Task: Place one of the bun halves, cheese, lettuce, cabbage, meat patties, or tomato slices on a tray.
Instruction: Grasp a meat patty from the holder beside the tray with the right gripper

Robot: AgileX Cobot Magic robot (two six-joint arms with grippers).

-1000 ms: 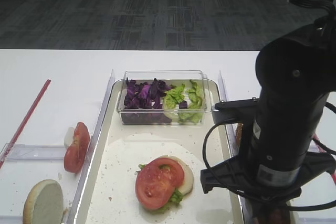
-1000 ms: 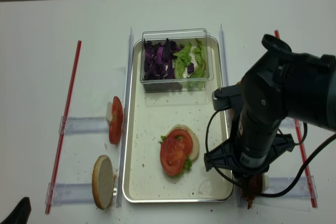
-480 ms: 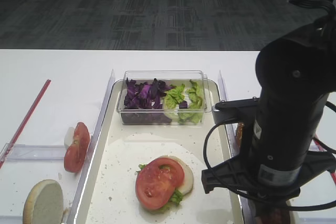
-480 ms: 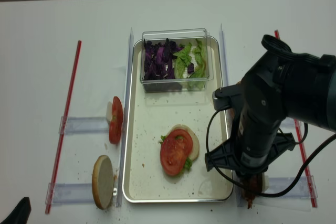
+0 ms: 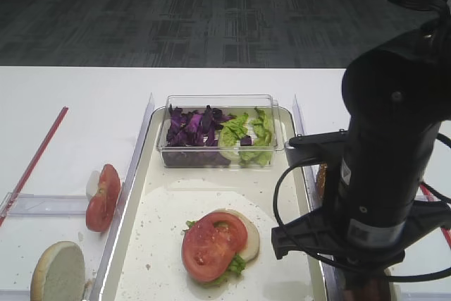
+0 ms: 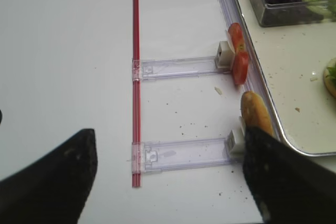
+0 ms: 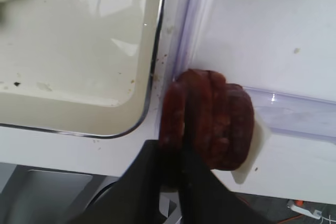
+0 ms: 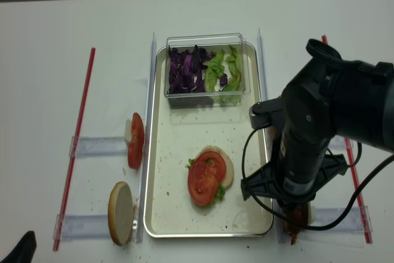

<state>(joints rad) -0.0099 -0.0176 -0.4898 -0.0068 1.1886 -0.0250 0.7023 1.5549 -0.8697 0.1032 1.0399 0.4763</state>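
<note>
My right gripper (image 7: 170, 148) is shut on the leftmost of the meat patties (image 7: 220, 119), dark red discs standing on edge in a white holder just right of the cream tray (image 7: 79, 56). From above, the right arm (image 8: 311, 140) hides that grip; only the patties' lower edge (image 8: 298, 218) shows. On the tray (image 8: 169, 207) a tomato slice (image 8: 206, 178) lies on lettuce and a bun half (image 8: 226, 167). My left gripper (image 6: 168, 182) hangs open over the table to the left, holding nothing.
A clear box at the tray's far end holds purple cabbage (image 5: 192, 128) and green lettuce (image 5: 243, 132). Left of the tray, tomato slices (image 5: 102, 197) and a bun half (image 5: 58, 271) stand in clear holders. Red strips (image 8: 77, 146) border the work area.
The right gripper's fingers have closed the last bit onto the patty. The arm has hardly shifted, and nothing else moved.
</note>
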